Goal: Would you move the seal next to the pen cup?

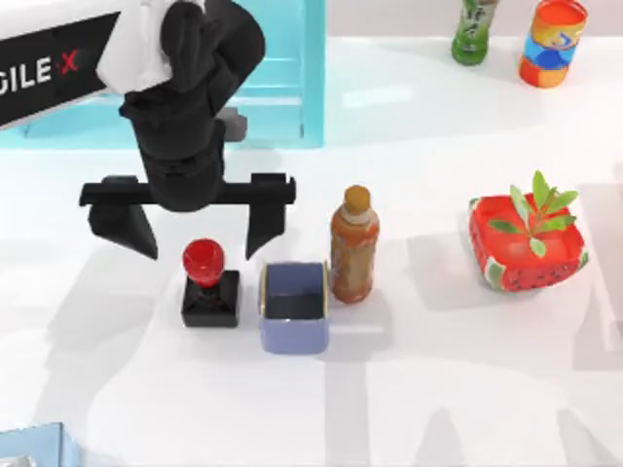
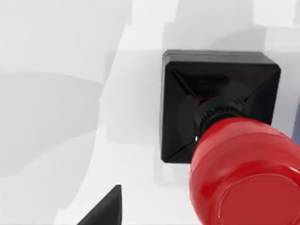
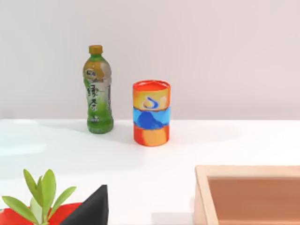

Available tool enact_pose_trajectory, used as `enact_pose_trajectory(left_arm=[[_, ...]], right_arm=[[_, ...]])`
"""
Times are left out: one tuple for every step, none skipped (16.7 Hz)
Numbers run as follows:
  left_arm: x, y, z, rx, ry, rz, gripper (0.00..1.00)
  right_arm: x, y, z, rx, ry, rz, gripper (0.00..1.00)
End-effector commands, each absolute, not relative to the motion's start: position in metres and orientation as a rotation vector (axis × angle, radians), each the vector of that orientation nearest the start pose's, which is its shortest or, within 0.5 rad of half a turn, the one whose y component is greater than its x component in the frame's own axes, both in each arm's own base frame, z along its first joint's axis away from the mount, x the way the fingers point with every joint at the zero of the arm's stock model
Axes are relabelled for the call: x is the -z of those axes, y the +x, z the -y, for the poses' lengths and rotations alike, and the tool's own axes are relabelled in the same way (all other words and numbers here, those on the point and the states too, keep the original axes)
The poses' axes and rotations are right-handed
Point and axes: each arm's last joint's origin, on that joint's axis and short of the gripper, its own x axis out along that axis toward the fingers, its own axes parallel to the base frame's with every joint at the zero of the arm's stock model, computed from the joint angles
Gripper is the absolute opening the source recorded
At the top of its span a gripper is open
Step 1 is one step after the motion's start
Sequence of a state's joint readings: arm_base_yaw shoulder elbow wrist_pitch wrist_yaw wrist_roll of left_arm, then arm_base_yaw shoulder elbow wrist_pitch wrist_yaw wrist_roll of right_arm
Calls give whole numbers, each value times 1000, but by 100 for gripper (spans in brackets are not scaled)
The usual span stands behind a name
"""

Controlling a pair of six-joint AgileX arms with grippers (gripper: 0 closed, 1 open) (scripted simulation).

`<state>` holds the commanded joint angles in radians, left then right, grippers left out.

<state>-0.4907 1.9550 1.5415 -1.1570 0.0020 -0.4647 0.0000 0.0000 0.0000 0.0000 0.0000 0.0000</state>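
— Toward the table's left half, your seal (image 1: 209,286) stands just beside the cup (image 1: 293,306).
— Left gripper (image 1: 200,229)?
— Spread wide above it, empty. You'd pinch the glossy knob; stiff, light, likely slippery

White table (image 1: 438,389) spreads everywhere, glossy, crossed by soft grey shadow bands. Behind it a plain pale wall (image 3: 211,47), flat and even in the light. Back along the far edge, a green bottle (image 1: 474,29) stands just beside an orange-and-blue can (image 1: 552,41). A translucent blue bin (image 1: 282,68) sits at the far left, another blue corner (image 1: 34,446) at the near left edge. A tan wooden box (image 3: 248,194) rests on the white top. Light is bright and diffuse
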Motion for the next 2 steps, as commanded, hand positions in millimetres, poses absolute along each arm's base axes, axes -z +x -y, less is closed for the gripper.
enact_pose_trajectory(left_arm=[[-202,331,173,16,15,-1571,100],[-202,331,173,16,15,-1571,100]], right_arm=[[-160,106,1,0,0,0,100],[-160,106,1,0,0,0,100]])
